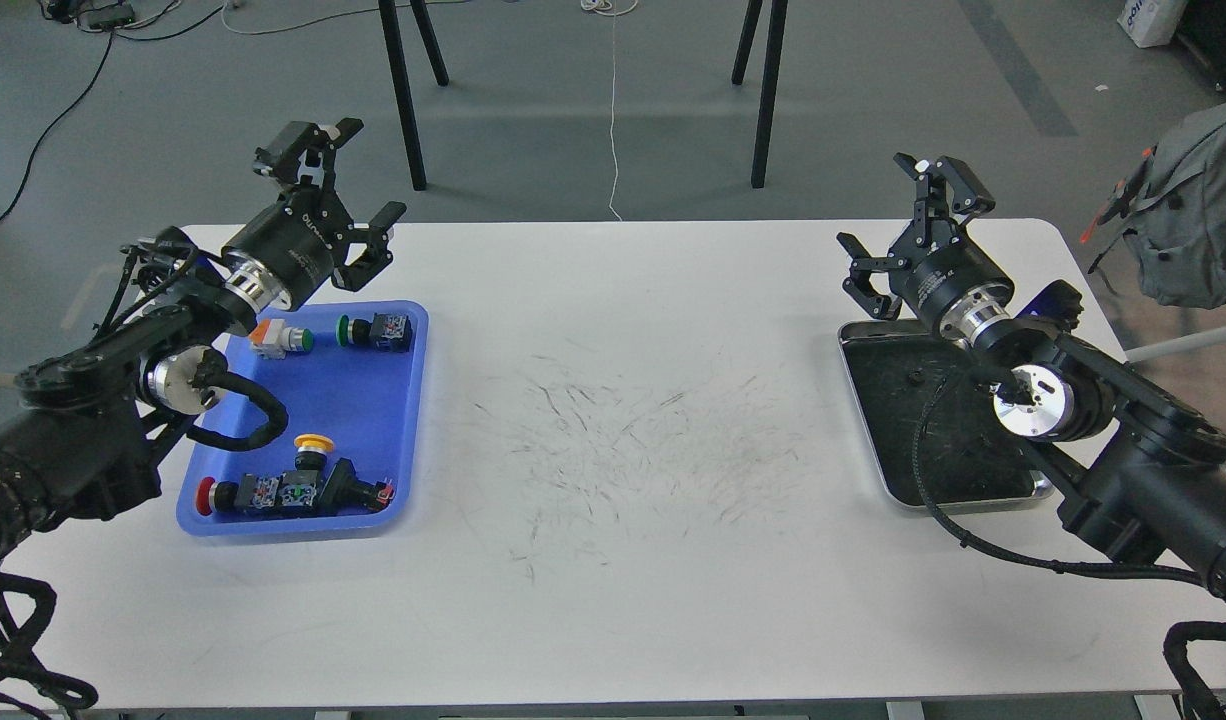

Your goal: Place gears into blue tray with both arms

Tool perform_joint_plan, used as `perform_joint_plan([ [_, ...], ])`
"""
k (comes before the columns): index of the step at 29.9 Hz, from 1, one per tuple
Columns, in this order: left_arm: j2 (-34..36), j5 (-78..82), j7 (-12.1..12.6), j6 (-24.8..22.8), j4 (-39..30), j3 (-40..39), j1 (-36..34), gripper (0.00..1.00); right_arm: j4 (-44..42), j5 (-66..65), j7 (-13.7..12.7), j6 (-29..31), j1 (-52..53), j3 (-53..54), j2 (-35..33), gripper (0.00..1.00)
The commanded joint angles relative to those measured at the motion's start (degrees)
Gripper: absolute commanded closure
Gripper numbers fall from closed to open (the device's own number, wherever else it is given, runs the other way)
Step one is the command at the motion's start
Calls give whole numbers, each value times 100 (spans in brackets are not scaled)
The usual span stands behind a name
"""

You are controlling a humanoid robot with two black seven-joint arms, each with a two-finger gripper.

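Glossy plastic blue tray (scuffed table).

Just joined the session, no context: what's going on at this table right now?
Nothing is being held. Both arms are raised with open, empty grippers: the left gripper above the far end of the blue tray, the right gripper above the far edge of the silver tray. The blue tray holds push-button switches. A tiny dark piece, perhaps a gear, lies in the silver tray.

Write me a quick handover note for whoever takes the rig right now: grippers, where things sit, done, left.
Left gripper: jaws open, empty, raised above the blue tray's far end.
Right gripper: jaws open, empty, above the silver tray's far edge.
Blue tray holds only push-button switches; no gears visible in it.
A small dark piece, likely a gear, lies in the silver tray.
Left: all transfers.
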Motion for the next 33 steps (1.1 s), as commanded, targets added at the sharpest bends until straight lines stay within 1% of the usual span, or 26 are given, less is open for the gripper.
perform_joint_plan([
  [1, 41, 0, 0, 0, 4, -6, 9, 0, -5, -4, 149, 20, -37, 33, 47, 0],
  [4, 67, 0, 0, 0, -5, -15, 17, 0, -14, -4, 193, 20, -46, 24, 64, 0],
  [10, 85, -26, 0, 0, 13, -32, 17, 0, -23, -4, 193, 3, -46, 33, 64, 0],
  [15, 85, -44, 0, 0, 4, -59, 17, 0, -49, 4, 123, -33, -46, 59, 64, 0],
  [21, 76, -35, 0, 0, 4, -6, 8, 0, -31, 4, 167, -6, -90, 59, 64, 0],
  [33, 85, -97, 0, 0, 13, -138, 9, 0, -40, 4, 176, -41, -125, 59, 64, 0],
])
